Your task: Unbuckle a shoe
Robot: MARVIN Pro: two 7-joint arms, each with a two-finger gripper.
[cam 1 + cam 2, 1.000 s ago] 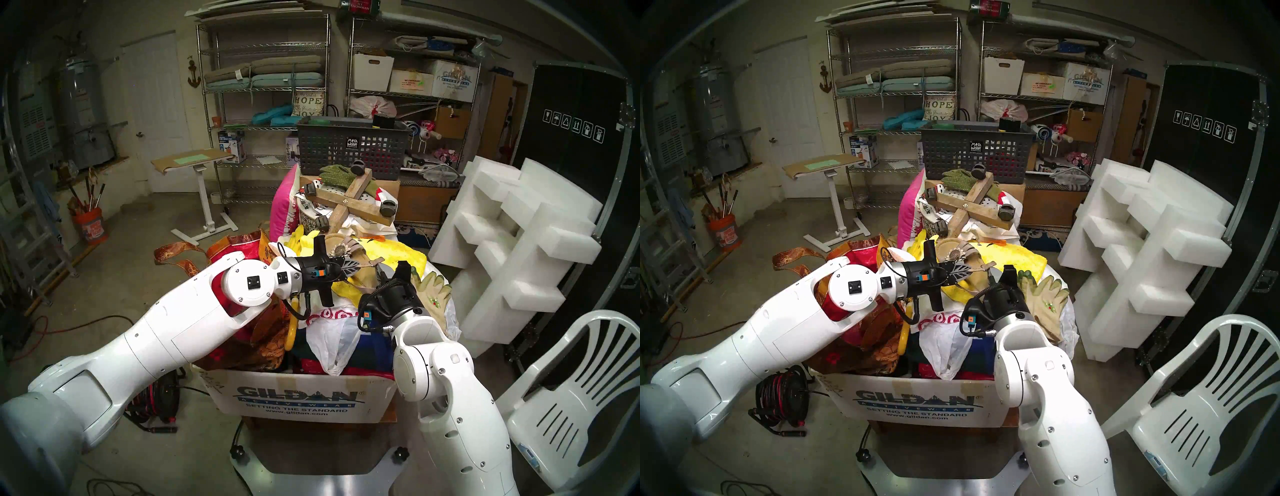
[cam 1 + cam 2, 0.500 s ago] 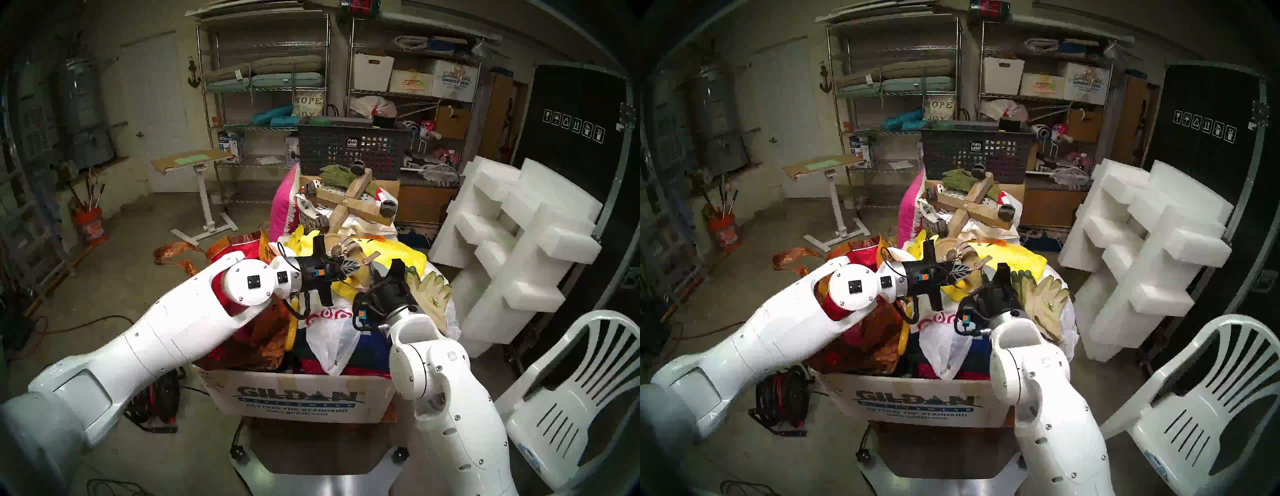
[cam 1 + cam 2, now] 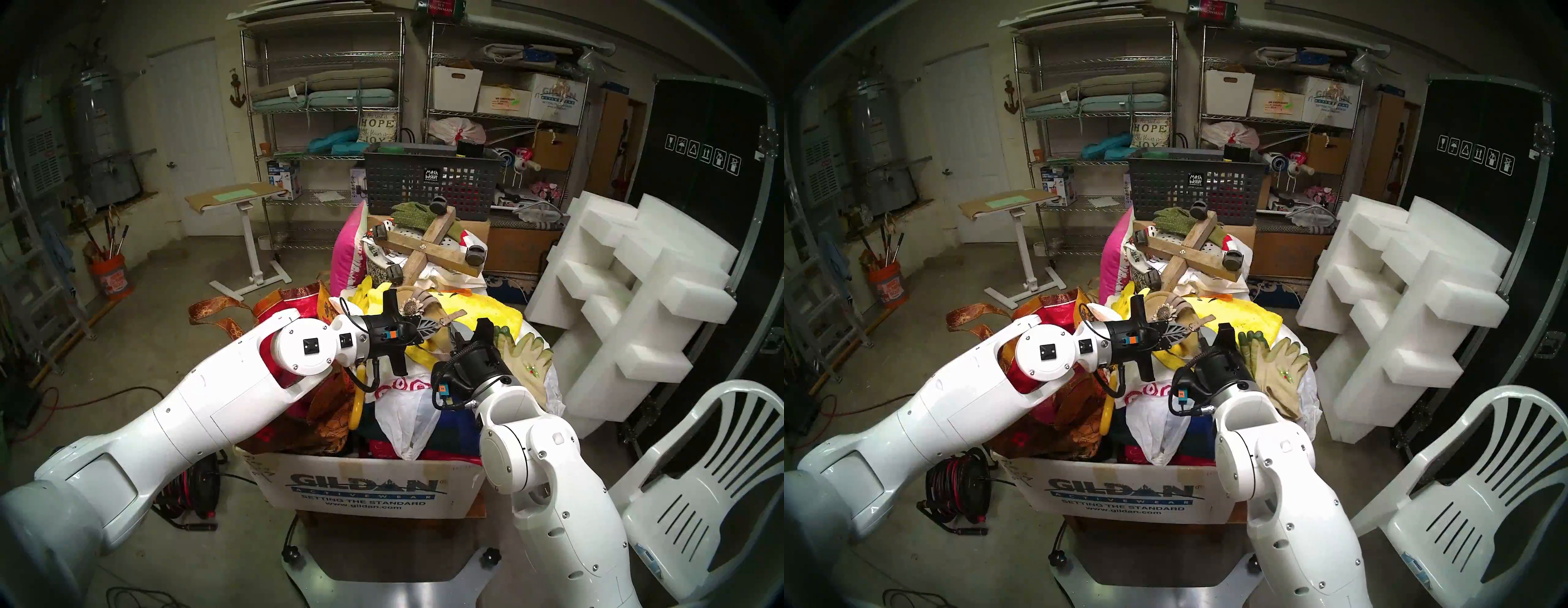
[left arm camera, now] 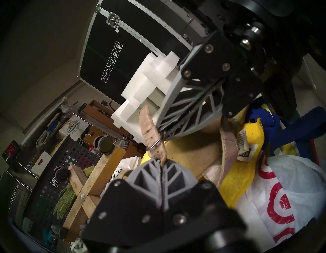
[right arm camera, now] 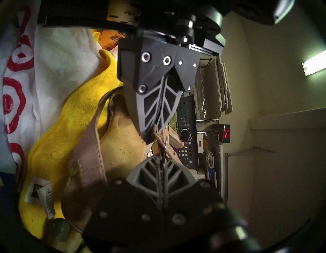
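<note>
The shoe (image 3: 424,302), a tan sandal with a brown-and-cream flower (image 3: 412,306), lies on a yellow cloth (image 3: 488,310) atop the heaped box. Its thin ankle strap (image 4: 147,123) carries a small metal buckle ring (image 4: 154,144). My left gripper (image 4: 161,161) is shut on the strap just below the ring. My right gripper (image 5: 162,159) is shut on the strap at the buckle, tip to tip with the left gripper (image 5: 152,135). The strap's free end sticks up past both. In the head view the two grippers (image 3: 436,327) (image 3: 453,330) meet over the sandal's heel.
Tan gloves with green fingertips (image 3: 526,361) lie just right of the right wrist. A wooden caster cross (image 3: 428,250) and a grey mesh basket (image 3: 428,182) stand behind the shoe. The Gildan cardboard box (image 3: 369,488) holds the pile; white foam blocks (image 3: 628,305) and a plastic chair (image 3: 700,488) stand right.
The right gripper has shifted left toward the left gripper, still shut, and the strap's free end now points up a bit more steeply. The left arm has stayed put.
</note>
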